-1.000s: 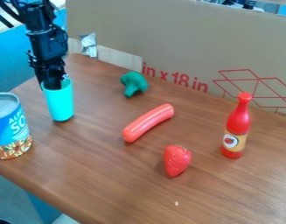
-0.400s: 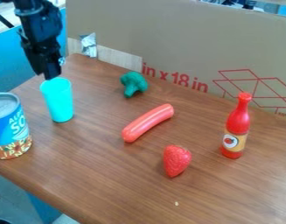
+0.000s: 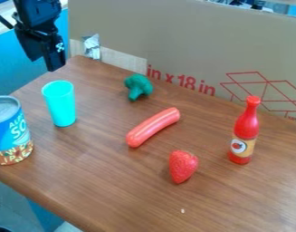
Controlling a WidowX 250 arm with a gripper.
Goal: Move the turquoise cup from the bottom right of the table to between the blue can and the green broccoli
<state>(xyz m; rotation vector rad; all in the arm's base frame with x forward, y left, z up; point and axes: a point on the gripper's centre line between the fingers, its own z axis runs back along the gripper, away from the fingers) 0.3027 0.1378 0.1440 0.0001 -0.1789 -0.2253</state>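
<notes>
While the black gripper [image 3: 42, 65] hangs near the upright cup [image 3: 60, 104] without touching it, its fingers stand apart, holding nothing. Beside the tin can [image 3: 11, 133] on the table, the cup looks light, fairly stiff and perhaps slippery; its upper wall seems the best hold. Under it, the table [image 3: 107, 186] is wood-grained, with cardboard [image 3: 192, 41] standing behind and a blue surface [image 3: 11, 68] beyond

Black, blocky arm [image 3: 36, 13]; black pincer [image 3: 43, 65] with 2 blunt fingers [image 3: 53, 61] and 1 small whitish marking [image 3: 59, 46].
</notes>
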